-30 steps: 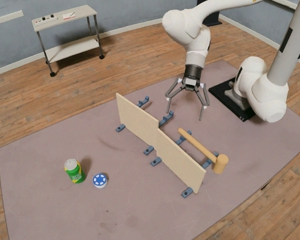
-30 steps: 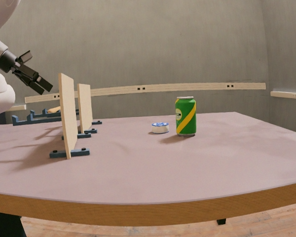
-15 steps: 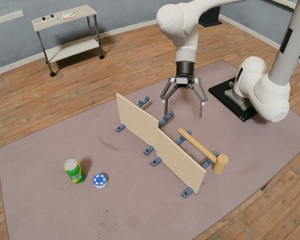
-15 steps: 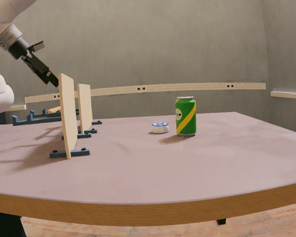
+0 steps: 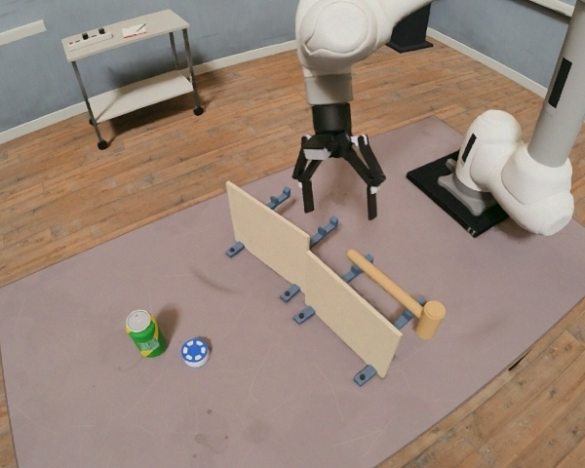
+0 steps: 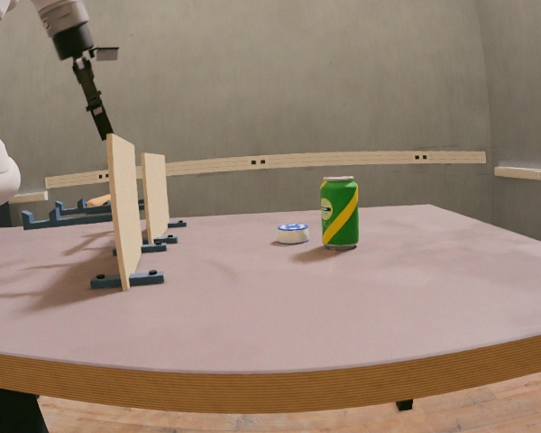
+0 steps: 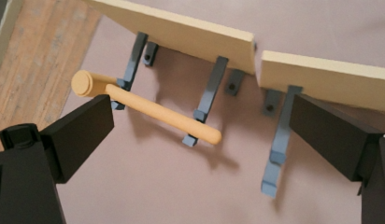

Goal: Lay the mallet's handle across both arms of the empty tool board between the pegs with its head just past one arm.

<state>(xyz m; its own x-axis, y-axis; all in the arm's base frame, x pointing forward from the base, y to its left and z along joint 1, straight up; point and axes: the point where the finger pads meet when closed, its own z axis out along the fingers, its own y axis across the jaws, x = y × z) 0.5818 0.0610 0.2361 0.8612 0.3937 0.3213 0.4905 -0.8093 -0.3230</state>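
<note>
The tan wooden mallet [image 5: 383, 283] lies across the two blue arms of the nearer tool board [image 5: 350, 314], with its head [image 5: 430, 319] just past the outer arm. In the wrist view the mallet [image 7: 148, 108] is at the upper left; the exterior view shows only a sliver of it [image 6: 98, 200]. The farther tool board [image 5: 267, 229] has two bare blue arms [image 5: 325, 229] [image 5: 279, 197]; one shows in the wrist view [image 7: 279, 137]. My gripper [image 5: 339, 212] is open and empty, well above the mat, over the mallet's handle. It also shows in the wrist view [image 7: 204, 140] and the exterior view [image 6: 104, 130].
A green can [image 5: 145, 333] and a blue-and-white tape roll [image 5: 195, 351] stand on the mat on the other side of the boards. The robot base [image 5: 464, 186] is at the right edge. A metal cart [image 5: 132, 60] stands on the floor far behind.
</note>
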